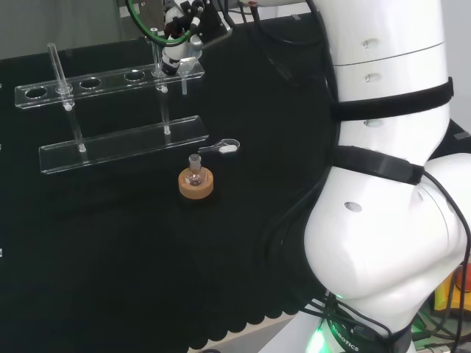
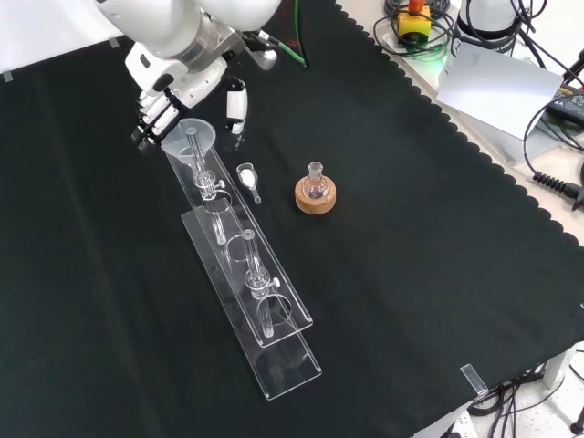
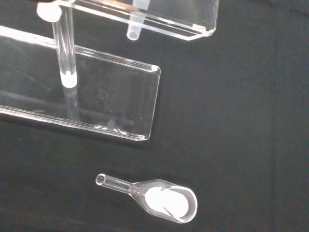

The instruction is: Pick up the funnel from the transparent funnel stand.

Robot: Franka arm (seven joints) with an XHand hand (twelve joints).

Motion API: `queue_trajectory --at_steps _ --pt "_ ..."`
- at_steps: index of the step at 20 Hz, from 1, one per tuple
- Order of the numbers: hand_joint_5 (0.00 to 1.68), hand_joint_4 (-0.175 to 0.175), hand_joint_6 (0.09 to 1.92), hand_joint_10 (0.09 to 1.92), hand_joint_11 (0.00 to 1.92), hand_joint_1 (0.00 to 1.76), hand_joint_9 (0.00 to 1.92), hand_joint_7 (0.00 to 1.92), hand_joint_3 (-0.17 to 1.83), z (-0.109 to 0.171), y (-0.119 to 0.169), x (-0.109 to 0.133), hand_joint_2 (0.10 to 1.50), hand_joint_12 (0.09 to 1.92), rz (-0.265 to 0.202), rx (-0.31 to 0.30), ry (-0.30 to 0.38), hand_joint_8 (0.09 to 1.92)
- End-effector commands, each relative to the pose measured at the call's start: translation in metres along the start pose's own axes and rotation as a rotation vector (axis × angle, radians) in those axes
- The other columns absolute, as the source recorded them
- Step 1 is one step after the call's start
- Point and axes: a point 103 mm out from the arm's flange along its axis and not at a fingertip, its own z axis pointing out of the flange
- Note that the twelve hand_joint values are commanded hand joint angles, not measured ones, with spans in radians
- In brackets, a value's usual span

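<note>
The clear funnel (image 2: 193, 134) sits in the end hole of the transparent funnel stand (image 2: 274, 338), at the stand's far end in the front view. Its stem (image 3: 132, 31) pokes down through the stand's upper shelf. My hand (image 2: 185, 85) hangs over that end of the stand. Its white fingers (image 2: 151, 117) are on one side of the funnel's rim and the thumb (image 2: 235, 104) on the other, spread and not closed round it. In the head view the hand (image 1: 181, 43) is above the right end of the stand's upper shelf (image 1: 110, 81).
A small flask on a cork ring (image 2: 316, 193) stands to the right of the stand in the front view. A clear scoop with white powder (image 2: 247, 178) lies between the two. Cables and boxes lie beyond the cloth's scalloped edge (image 2: 474, 146).
</note>
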Motion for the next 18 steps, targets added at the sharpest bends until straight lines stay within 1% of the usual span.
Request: queue_trajectory --at_steps 1,2,4,5,13,16,18 --pt "0.08 0.025 0.09 0.88 0.31 0.61 0.11 0.0 0.26 0.0048 0.004 -0.0059 0.8 1.51 -0.037 0.016 0.008 0.36" --pt "0.09 0.026 0.09 0.88 0.31 0.61 0.12 0.0 0.26 0.0056 0.0038 -0.0058 0.79 1.51 -0.011 0.02 0.007 0.37" --pt "0.09 0.027 0.09 0.88 0.31 0.62 0.13 0.0 0.27 0.007 0.005 -0.0058 0.79 1.51 -0.001 0.028 0.004 0.39" --pt "0.1 0.027 0.09 0.88 0.31 0.62 0.13 0.0 0.28 0.0048 0.0038 -0.0009 0.79 1.51 0.005 0.029 -0.008 0.4" --pt "0.12 0.027 0.09 0.85 0.32 0.64 0.18 0.0 0.34 0.0045 0.0042 0.0021 0.77 1.5 0.011 0.031 -0.02 0.45" --pt "0.15 0.027 0.09 0.83 0.33 0.67 0.22 0.0 0.39 0.0049 0.0047 0.0009 0.76 1.5 0.014 0.029 -0.028 0.51" --pt "0.17 0.027 0.09 0.81 0.34 0.7 0.26 0.0 0.43 0.0052 0.006 -0.0015 0.75 1.49 0.004 0.025 -0.034 0.56"
